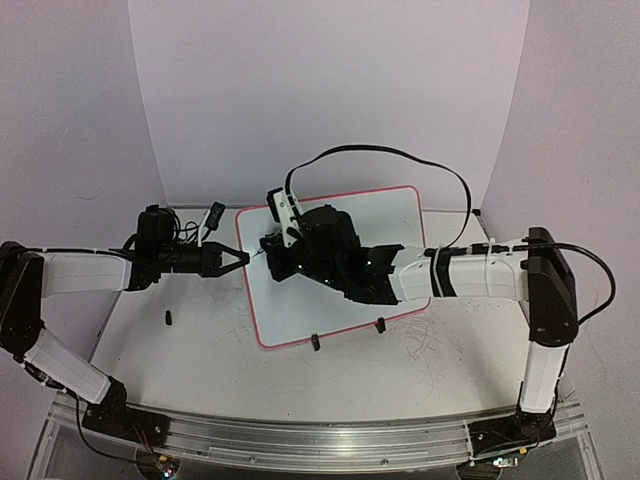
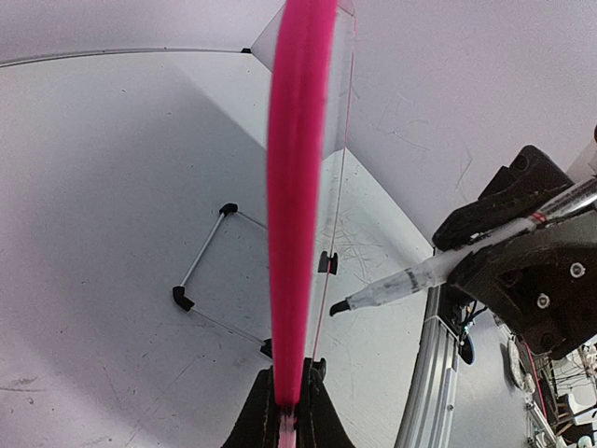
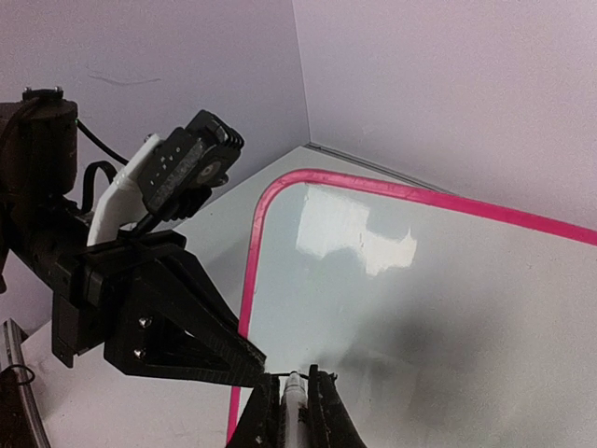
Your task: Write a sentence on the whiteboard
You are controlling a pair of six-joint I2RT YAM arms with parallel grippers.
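The right hand (image 3: pixel 297 408) is closed on a marker (image 2: pixel 410 278), with both black fingers pressed against the barrel. The barrel is slim, pale and translucent, with a red band near the hand and a short black tip that points down toward the board. The right arm reaches in from the right, forearm nearly level, its wrist bent over the left half of the whiteboard (image 1: pixel 400 215). The left hand (image 1: pixel 241 258) is closed on the left edge of the board, its tapered black fingers (image 2: pixel 254 420) pinching the rim from both faces. The left forearm lies straight and low, pointing right. In the left wrist view the rim shows edge-on as a smooth, glossy pink band rising from between the fingertips. The whiteboard is a flat rectangle with rounded corners and a thin red-pink rim. It sits at the middle of the bench (image 1: pixel 200 350), turned askew to the near edge. Where the right wrist view shows its face, it is plain glossy white with a bright patch of glare. Two small black clip feet (image 1: pixel 315 342) grip its near edge. The bench top is matt white and scuffed with faint grey scratches. A small black object (image 1: pixel 168 318) lies on it, left of the board. A ribbed aluminium rail (image 1: pixel 320 435) runs along the near edge and carries both arm bases.
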